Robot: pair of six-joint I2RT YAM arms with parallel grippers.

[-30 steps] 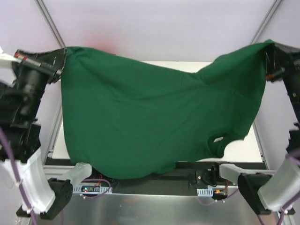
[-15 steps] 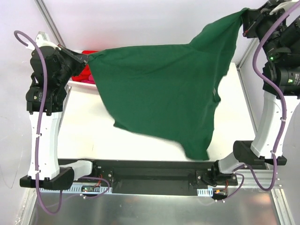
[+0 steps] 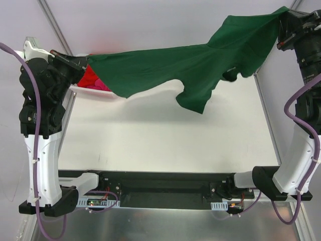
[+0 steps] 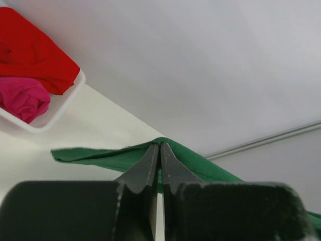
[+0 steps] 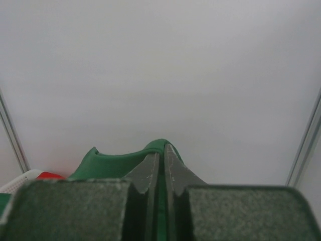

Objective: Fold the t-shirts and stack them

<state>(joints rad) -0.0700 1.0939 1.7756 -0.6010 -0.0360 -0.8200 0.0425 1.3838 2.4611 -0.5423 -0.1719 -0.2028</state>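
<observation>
Both my grippers are clamped on the green shirt (image 3: 165,65): the left gripper (image 4: 159,145) at 10 o'clock, the right gripper (image 5: 161,145) high at 1. A second ago the shirt hung as a wide sheet over the near edge. Now I've swung it out toward 12, stretched between my arms and sagging above the table (image 3: 165,140). It seems ready to lay flat; no fold is made yet. The red shirt (image 3: 90,78) and pink shirt (image 3: 104,86) wait in the basket (image 4: 60,108) at 10.

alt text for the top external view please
Two robot arms hold a dark green t-shirt stretched above a white table, left gripper pinching one end, right gripper the other, higher. At far left, a white basket holds a red t-shirt and a pink t-shirt.
</observation>
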